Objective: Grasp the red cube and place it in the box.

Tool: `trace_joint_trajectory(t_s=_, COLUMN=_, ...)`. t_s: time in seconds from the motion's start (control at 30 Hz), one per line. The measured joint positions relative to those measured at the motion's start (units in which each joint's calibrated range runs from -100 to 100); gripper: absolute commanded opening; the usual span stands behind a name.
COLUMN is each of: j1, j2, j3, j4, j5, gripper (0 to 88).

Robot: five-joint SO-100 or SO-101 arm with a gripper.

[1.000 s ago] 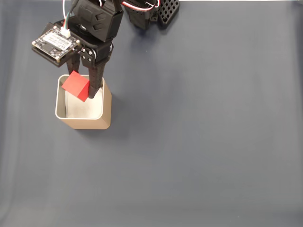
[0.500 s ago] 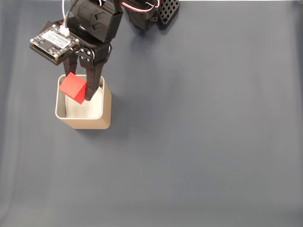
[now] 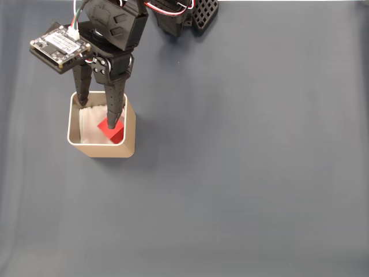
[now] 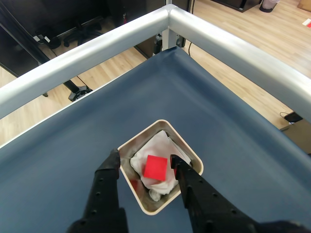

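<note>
The red cube [image 3: 111, 129] is seen lying inside the box [image 3: 130, 124], on the crumpled white lining [image 3: 90, 124], toward the right side of the box in the fixed view. In the wrist view the cube [image 4: 155, 166] rests flat on the white lining [image 4: 156, 146] near the middle of the box [image 4: 192, 154], with its top face lit bright red.

The gripper [image 3: 98, 112] is held above the box with its two black fingers spread apart, and nothing is gripped between them. In the fixed view one finger [image 3: 82, 86] is seen over the box's upper left corner, while the other finger [image 3: 115, 101] reaches down over the cube and partly covers it. In the wrist view the gripper [image 4: 145, 161] frames the cube from either side: one fingertip [image 4: 114, 160] is seen at the left rim of the box and the other [image 4: 178, 164] just right of the cube. Whether that fingertip touches the cube cannot be told.

The box stands on a dark blue table [image 3: 248, 161], near its upper left corner in the fixed view. A small circuit board [image 3: 59, 46] is mounted on the arm, left of the gripper. In the wrist view a silver rail [image 4: 233, 46] is seen bordering the table [image 4: 73, 145], with a wooden floor [image 4: 233, 19] beyond it.
</note>
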Motion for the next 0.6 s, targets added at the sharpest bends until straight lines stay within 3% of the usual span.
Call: trace_joint_trajectory(t_s=0.6, j1=0.0, j2=0.0, j3=1.09, j4=-1.46, j5=-0.59, gripper=32.9)
